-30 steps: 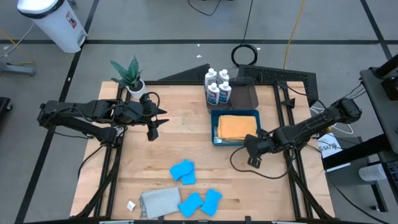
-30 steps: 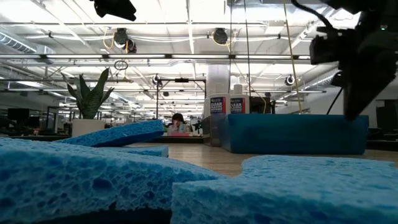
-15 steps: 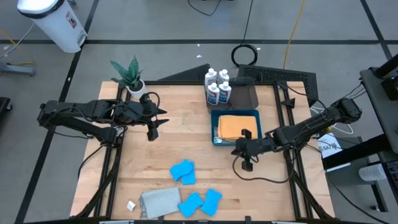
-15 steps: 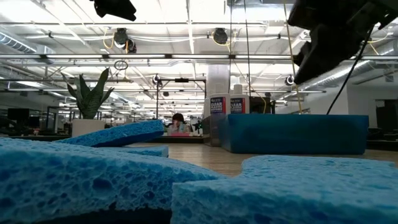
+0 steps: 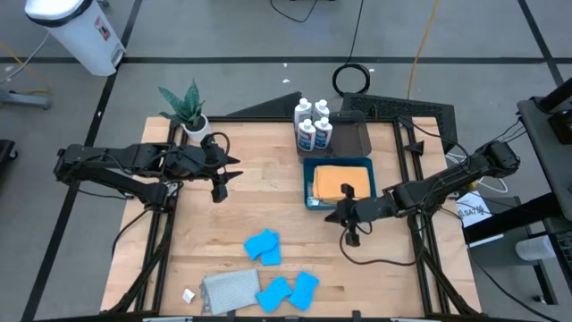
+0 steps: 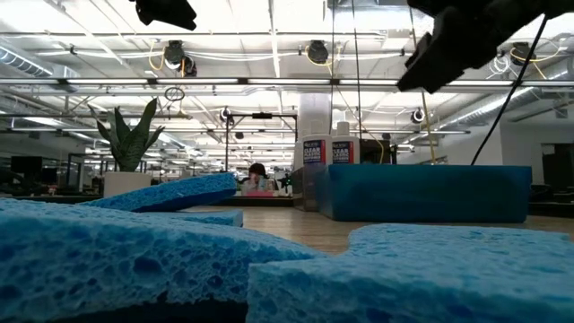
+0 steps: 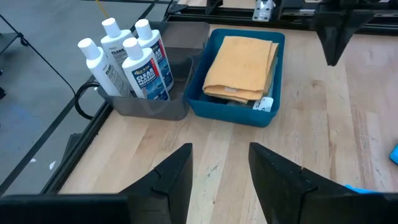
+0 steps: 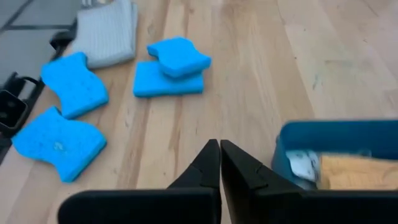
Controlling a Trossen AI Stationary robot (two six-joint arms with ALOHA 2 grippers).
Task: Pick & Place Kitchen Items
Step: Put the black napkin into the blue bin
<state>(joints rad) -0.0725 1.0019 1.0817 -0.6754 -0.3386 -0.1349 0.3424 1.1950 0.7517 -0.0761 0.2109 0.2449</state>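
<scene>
Bright blue sponges point(image 5: 263, 246) are lying near-left of our right gripper point(image 5: 350, 234), which we are holding pinched shut and empty beside the blue rectangular bin point(image 5: 308, 199), nearer than the spread-fingered left gripper point(image 5: 217, 189).

Overhead and table-level views share the sponges point(image 5: 264, 246).

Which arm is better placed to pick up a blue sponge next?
Probably the right. The right gripper hangs, fingers shut, by the bin's near corner, close to the stacked sponges, which its wrist view faces. The left gripper waits open, farther back near the plant.
</scene>
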